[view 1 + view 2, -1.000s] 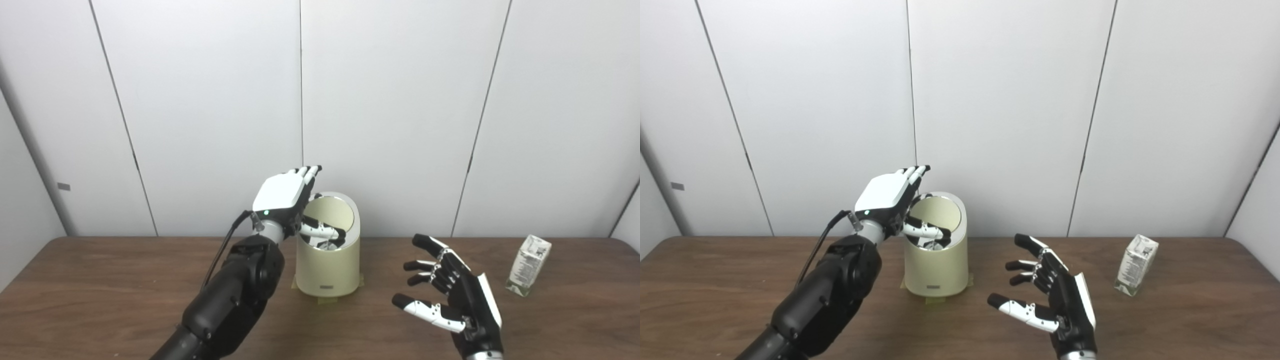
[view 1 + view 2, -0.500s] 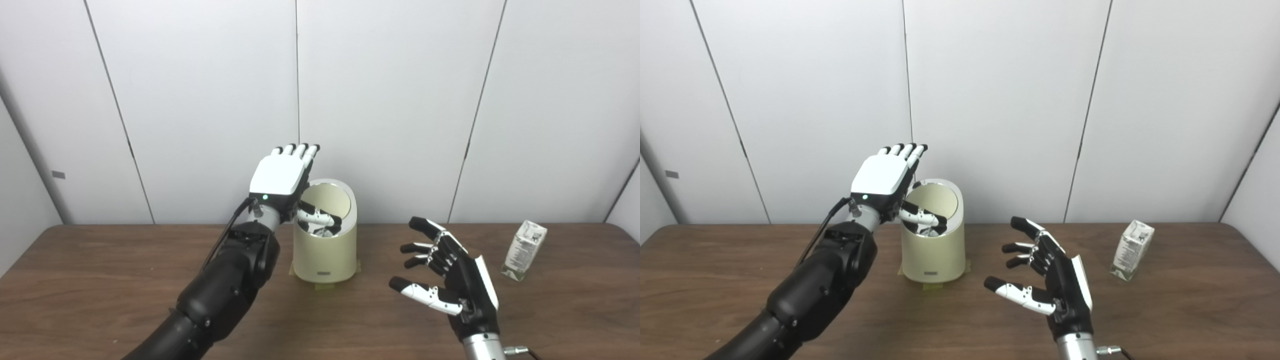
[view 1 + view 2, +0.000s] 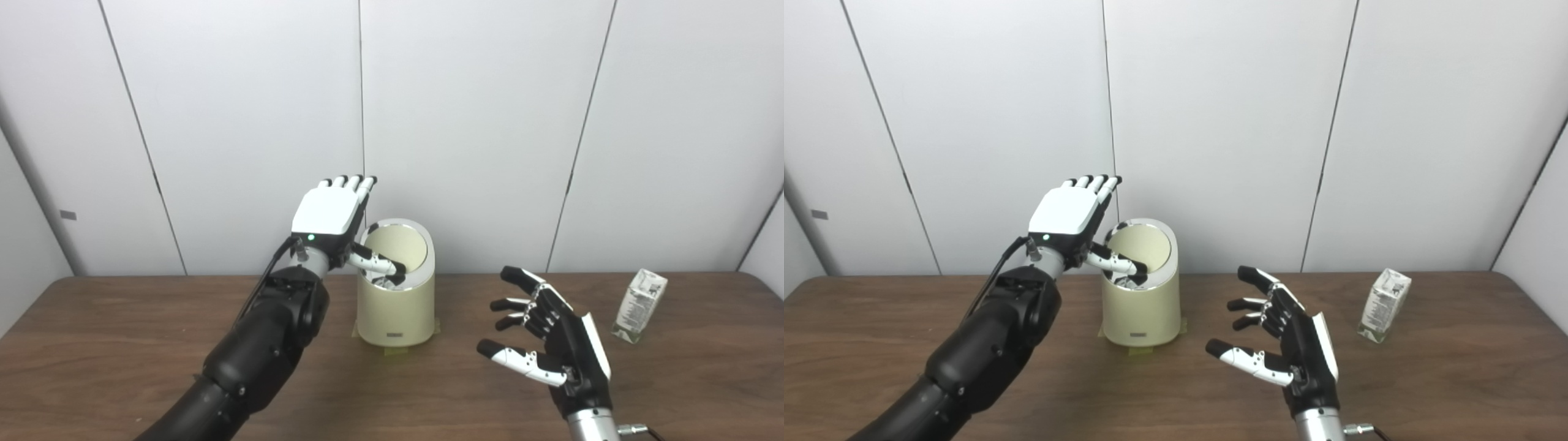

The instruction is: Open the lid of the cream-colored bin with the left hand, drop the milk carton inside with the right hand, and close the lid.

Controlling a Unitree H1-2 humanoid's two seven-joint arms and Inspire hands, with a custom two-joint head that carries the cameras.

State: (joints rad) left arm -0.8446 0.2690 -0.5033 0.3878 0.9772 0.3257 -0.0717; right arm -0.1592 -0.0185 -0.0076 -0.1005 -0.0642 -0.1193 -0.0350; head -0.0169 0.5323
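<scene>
Wooden table (image 3: 122, 343) between hand (image 3: 551, 355), carton (image 3: 640, 305)

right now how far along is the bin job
Early stage. The left robot hand is at the bin, fingers raised and thumb over the lid, which looks tilted open. The right robot hand hovers open and empty, apart from the carton, which stands upright near the table's right end. Left to do: grasp the carton, drop it in, close the lid.

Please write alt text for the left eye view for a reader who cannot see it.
The left hand is raised beside the cream bin, thumb over its rim. The right hand hovers open and empty over the wooden table. A milk carton stands far right, untouched.
</scene>
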